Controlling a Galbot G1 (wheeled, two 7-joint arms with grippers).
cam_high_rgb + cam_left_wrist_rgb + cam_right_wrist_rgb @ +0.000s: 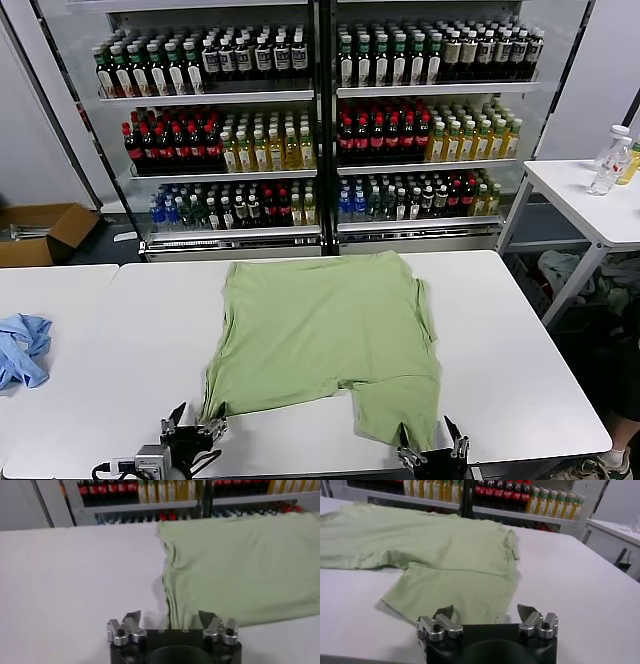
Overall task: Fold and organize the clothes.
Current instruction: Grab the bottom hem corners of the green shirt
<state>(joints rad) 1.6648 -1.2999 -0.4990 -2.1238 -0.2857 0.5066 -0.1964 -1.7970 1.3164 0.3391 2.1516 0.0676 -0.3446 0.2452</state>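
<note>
Item: pale green short-sleeved shirt (325, 335), lying flat on the white counter (510, 350), roughly central. Long axis runs from left to right; the hem lies at the left edge, and a sleeve hangs toward the near edge on the right. No collar, buttons or mark can be made out on the upward side. The left edge is bunched into small folds.

Left claw (190, 428): at the near counter edge, just beside the shirt's near left corner, jaws released, nothing held.

Right claw (432, 447): at the near edge, just in front of the near sleeve, jaws released, nothing held.

Open room: bare counter on both sides of the shirt. A crumpled blue cloth (22, 350) lies well apart at the left.
</note>
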